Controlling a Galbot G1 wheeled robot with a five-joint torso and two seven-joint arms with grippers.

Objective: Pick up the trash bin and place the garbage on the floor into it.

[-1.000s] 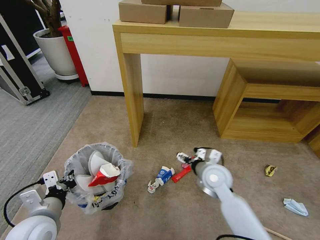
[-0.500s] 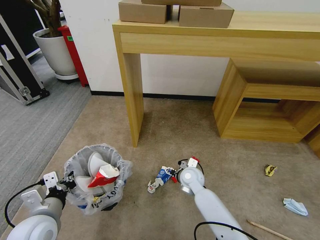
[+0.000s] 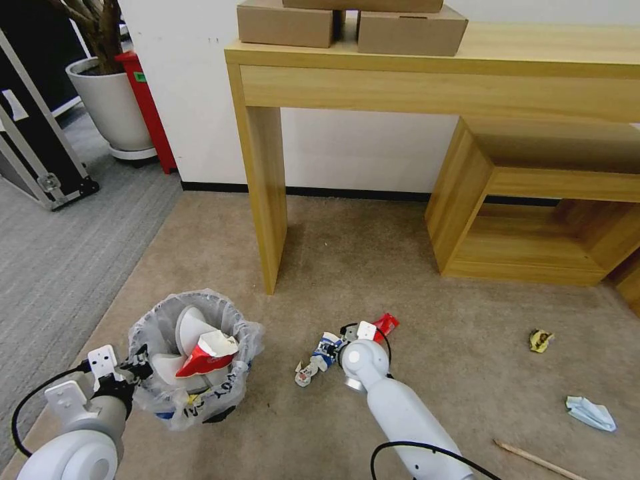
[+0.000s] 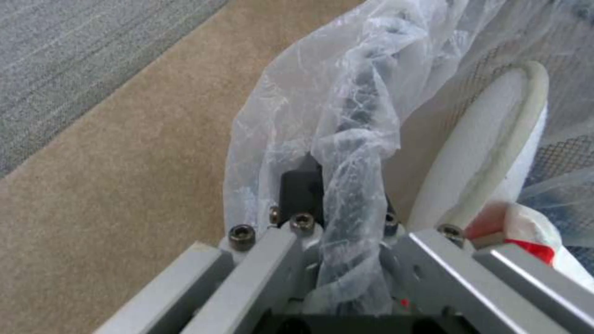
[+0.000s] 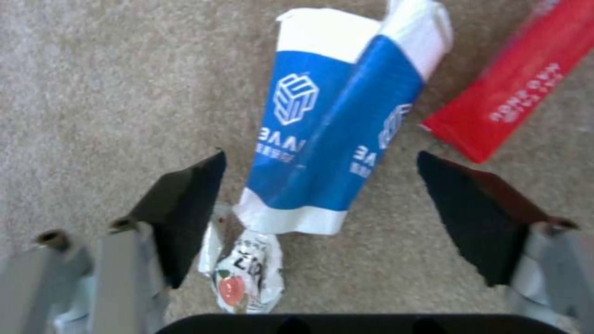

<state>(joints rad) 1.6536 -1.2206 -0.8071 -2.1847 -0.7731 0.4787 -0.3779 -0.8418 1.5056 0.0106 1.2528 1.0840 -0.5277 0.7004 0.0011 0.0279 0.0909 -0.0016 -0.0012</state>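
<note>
With our left hand point(image 4: 346, 241) clamped on the trash bin point(image 3: 193, 360) rim, our right hand point(image 5: 322, 208), wide open and empty, straddles the blue cup point(image 5: 334, 139) on the floor point(image 3: 400, 267); closing off-centre could snag the crumpled wrapper point(image 5: 244, 273) instead.

Trash bin point(image 3: 193, 357) on floor point(image 3: 333, 267), front-left of desk leg point(image 3: 265, 193). Slipper point(image 3: 190, 327) and cup point(image 3: 207, 353) inside bin. Left gripper point(image 3: 137, 363) at bin's left rim. Flattened cup point(image 5: 328, 134) right of bin, between right gripper's point(image 5: 322, 204) fingers. Wrapper point(image 3: 385, 325) just front-left, perhaps touching. Mask point(image 3: 590, 413), stick point(image 3: 540, 460) far right.
</note>
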